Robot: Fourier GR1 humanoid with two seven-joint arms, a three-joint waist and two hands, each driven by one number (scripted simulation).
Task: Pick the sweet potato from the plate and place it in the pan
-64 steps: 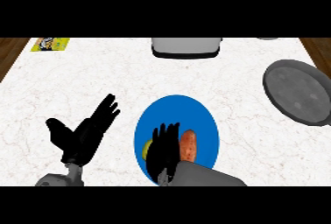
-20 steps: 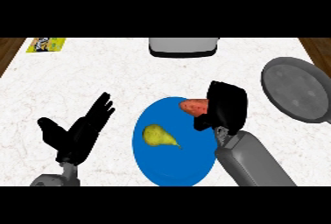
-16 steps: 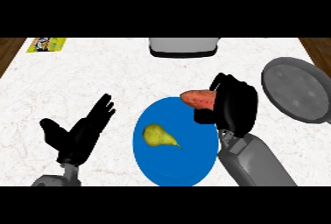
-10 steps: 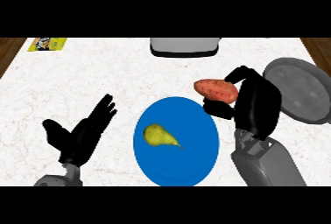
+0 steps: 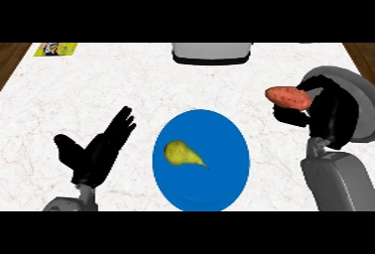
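My right hand point(image 5: 327, 114) is shut on the orange-red sweet potato point(image 5: 288, 96) and holds it in the air at the left rim of the grey pan point(image 5: 360, 99). The hand and forearm cover much of the pan. The blue plate point(image 5: 219, 178) lies at the middle of the counter, left of the hand, with a yellow pear point(image 5: 181, 154) still on it. My left hand point(image 5: 99, 148) rests open to the left of the plate, fingers up.
A grey appliance point(image 5: 212, 52) stands at the back edge of the white marble counter. A yellow-green packet point(image 5: 55, 48) lies at the back left corner. Wooden floor shows past both side edges.
My right hand has lifted the sweet potato off the plate and carried it right and away, up to the pan's left rim. The left hand has stayed put, and the pear has shifted a little away on the plate.
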